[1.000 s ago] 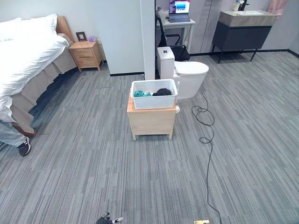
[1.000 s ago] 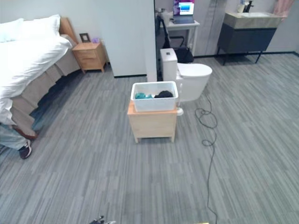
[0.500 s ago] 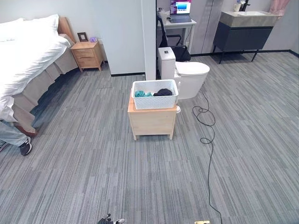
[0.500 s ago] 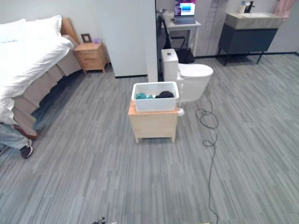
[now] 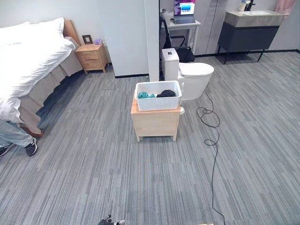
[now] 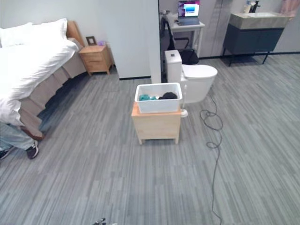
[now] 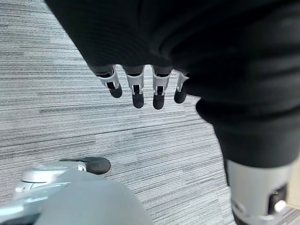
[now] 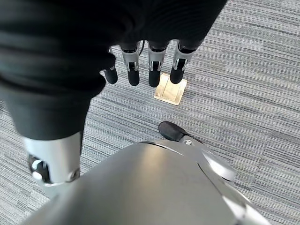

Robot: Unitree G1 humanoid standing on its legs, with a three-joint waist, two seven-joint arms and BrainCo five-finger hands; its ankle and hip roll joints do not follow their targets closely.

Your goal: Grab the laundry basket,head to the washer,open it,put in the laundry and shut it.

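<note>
The white laundry basket (image 5: 158, 96) stands on a low wooden cabinet (image 5: 156, 123) in the middle of the room, some way ahead of me. Teal and black laundry (image 5: 165, 93) lies inside it. In the left wrist view my left hand (image 7: 140, 89) hangs over the grey carpet with its fingers straight and nothing in it. My right hand (image 8: 150, 65) hangs the same way in the right wrist view, open and holding nothing. Both hands are far from the basket.
A white toilet (image 5: 194, 77) stands right behind the cabinet, by a partition wall (image 5: 151, 37). A bed (image 5: 28, 65) and a nightstand (image 5: 92, 56) are at the left, with a person's leg and shoe (image 5: 16, 138) beside the bed. A desk with a laptop (image 5: 183, 9) and a dark vanity (image 5: 253, 33) stand at the back.
The whole picture has shifted a little to the right, so the camera has moved. The basket stays on the cabinet.
</note>
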